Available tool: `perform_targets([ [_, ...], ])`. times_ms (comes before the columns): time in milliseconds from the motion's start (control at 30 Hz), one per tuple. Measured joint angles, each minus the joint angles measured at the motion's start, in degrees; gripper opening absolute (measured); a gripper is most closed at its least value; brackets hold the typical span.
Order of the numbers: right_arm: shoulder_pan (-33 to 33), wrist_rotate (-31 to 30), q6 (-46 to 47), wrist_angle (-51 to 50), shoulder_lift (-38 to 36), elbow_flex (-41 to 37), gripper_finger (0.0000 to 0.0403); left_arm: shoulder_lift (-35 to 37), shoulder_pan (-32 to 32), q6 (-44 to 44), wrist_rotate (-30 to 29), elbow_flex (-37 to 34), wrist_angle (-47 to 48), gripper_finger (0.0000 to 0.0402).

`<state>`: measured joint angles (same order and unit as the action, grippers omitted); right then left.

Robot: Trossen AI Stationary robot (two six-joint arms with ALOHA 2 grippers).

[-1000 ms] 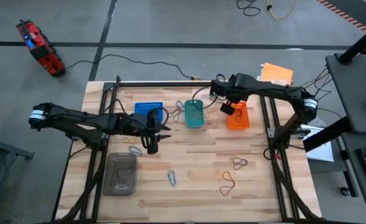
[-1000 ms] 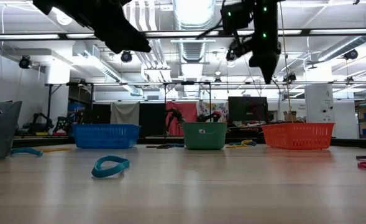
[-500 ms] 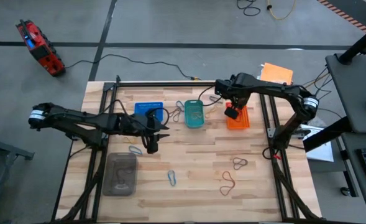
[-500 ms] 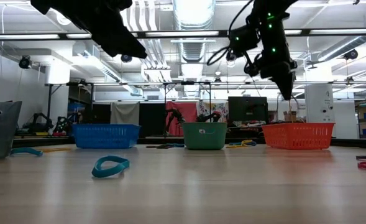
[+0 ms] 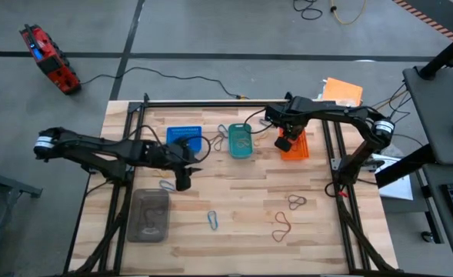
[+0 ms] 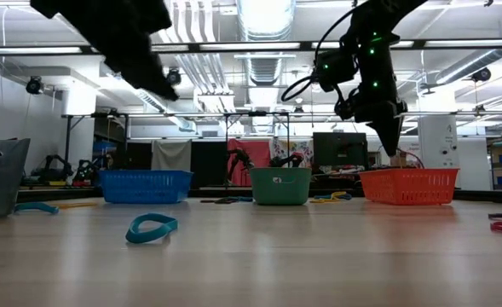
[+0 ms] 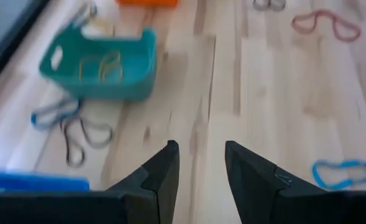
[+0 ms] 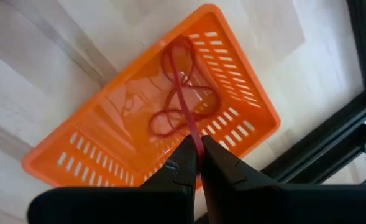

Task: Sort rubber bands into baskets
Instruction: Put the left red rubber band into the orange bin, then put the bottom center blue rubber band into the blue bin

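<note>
My right gripper (image 8: 197, 144) hangs over the orange basket (image 8: 170, 112), shut on a red rubber band (image 8: 178, 93). The three baskets stand in a row across the far part of the table: blue (image 5: 184, 136), teal (image 5: 241, 141) and orange (image 5: 295, 146). The teal basket (image 7: 99, 62) has tan bands in it. My left gripper (image 7: 201, 163) is open with nothing between its fingers. It hovers above the table, just in front of the blue basket. Loose bands lie flat on the wood: blue (image 5: 213, 221), red (image 5: 282, 225) and dark (image 5: 297, 201). My right gripper pinches one strand of the red band (image 8: 189, 123) between its two fingertips. The fingers come from above and point down into the orange basket. The band hangs below them, and its twisted loops (image 8: 170, 121) lie inside the basket.
A clear grey container (image 5: 149, 215) stands near the table's left front. More bands lie between the blue and teal baskets (image 7: 55, 112) and beside my left gripper (image 5: 167, 185). A black frame (image 5: 326, 154) runs along the table's sides.
My right gripper has come down over the orange basket. It has tipped steeper and stayed shut on the red band. My left gripper has turned a little, come down and moved left, and is still open.
</note>
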<state>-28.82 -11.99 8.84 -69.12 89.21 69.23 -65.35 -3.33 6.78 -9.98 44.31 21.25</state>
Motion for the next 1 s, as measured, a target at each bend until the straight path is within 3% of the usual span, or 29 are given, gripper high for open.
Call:
perform_targets([
  [167, 0.00, 2.42, 0.43, 0.69, 0.00, 0.00, 0.0032, 0.83, 0.00, 2.76, 0.02, -0.02, 4.99, 0.0114],
  [600, 0.07, 3.02, 0.79, 0.73, 0.00, 0.55, 0.0151, 0.93, -0.02, 3.00, 0.02, -0.04, 5.84, 0.0114],
  [833, 2.58, 4.75, 2.12, 2.01, -1.03, 0.87, 0.0166, 0.92, -0.02, 6.69, 0.51, -0.04, 10.22, 0.0114],
  [1000, 6.58, 4.94, 2.12, 6.01, -3.85, 0.85, 0.0161, 0.93, -0.02, 9.72, 6.77, -0.04, 16.71, 0.0114],
])
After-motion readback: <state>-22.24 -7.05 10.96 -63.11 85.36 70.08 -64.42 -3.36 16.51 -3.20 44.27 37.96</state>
